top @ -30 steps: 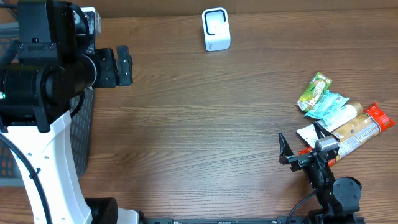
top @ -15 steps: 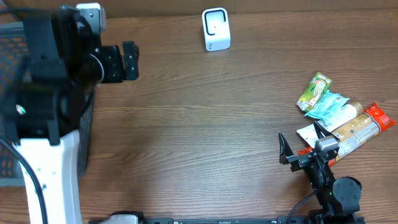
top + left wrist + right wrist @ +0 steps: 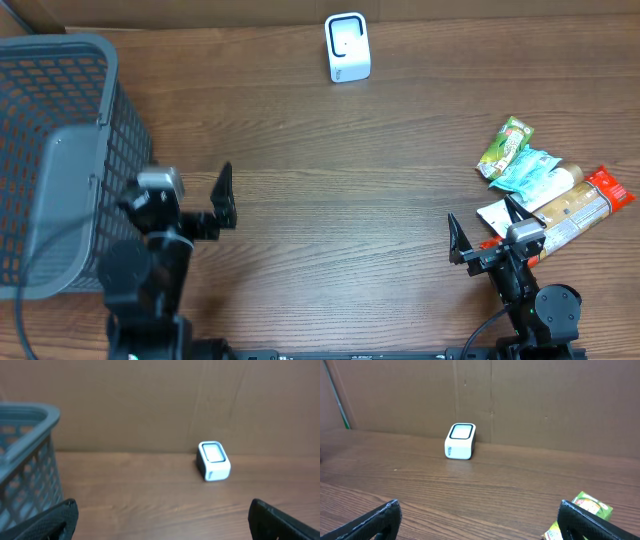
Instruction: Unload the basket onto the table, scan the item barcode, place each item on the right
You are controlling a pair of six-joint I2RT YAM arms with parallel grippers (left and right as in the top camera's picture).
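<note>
A white barcode scanner point(image 3: 347, 47) stands at the table's far edge; it also shows in the left wrist view point(image 3: 214, 461) and the right wrist view point(image 3: 460, 441). Several snack items lie in a heap at the right: a green packet point(image 3: 505, 145), a teal packet point(image 3: 530, 168) and a long tan and red package point(image 3: 580, 205). My right gripper point(image 3: 487, 232) sits open just left of the heap, empty, with the green packet point(image 3: 590, 505) beside its right finger. My left gripper point(image 3: 180, 200) is open and empty over the middle left, facing the scanner.
A grey mesh basket point(image 3: 60, 150) fills the left side of the table, right beside my left gripper; its rim shows in the left wrist view point(image 3: 25, 415). A cardboard wall point(image 3: 520, 400) backs the table behind the scanner.
My left arm has swung down from high over the back left corner to a little lower over the middle left, uncovering the basket. The right arm and the items have not moved.
</note>
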